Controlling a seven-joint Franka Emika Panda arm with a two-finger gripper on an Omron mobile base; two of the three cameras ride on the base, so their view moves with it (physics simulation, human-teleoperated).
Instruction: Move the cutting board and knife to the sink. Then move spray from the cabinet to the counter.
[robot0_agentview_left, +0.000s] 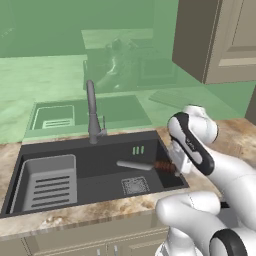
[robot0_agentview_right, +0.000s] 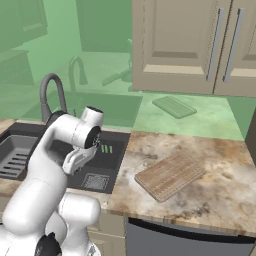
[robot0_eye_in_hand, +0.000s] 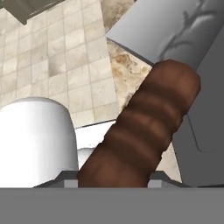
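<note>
My gripper (robot0_agentview_left: 173, 167) is shut on the knife (robot0_agentview_left: 145, 165) by its dark brown handle. It holds the knife level over the right half of the sink (robot0_agentview_left: 100, 186), grey blade pointing left. In the hand view the ribbed handle (robot0_eye_in_hand: 144, 127) runs up from between the fingers of my gripper (robot0_eye_in_hand: 111, 180), with the grey blade (robot0_eye_in_hand: 175, 30) beyond it. The cutting board (robot0_agentview_right: 170, 175) lies flat on the counter (robot0_agentview_right: 225, 192), to the right of the sink (robot0_agentview_right: 107, 157). The cabinet (robot0_agentview_right: 190, 45) hangs above with its doors closed. The spray is out of view.
A grey ribbed rack (robot0_agentview_left: 47, 182) fills the sink's left half, and a square drain (robot0_agentview_left: 135, 185) lies under the knife. The tall faucet (robot0_agentview_left: 92, 112) rises behind the basin. The green back wall mirrors the scene. Drawer fronts (robot0_agentview_left: 90, 245) run below the counter edge.
</note>
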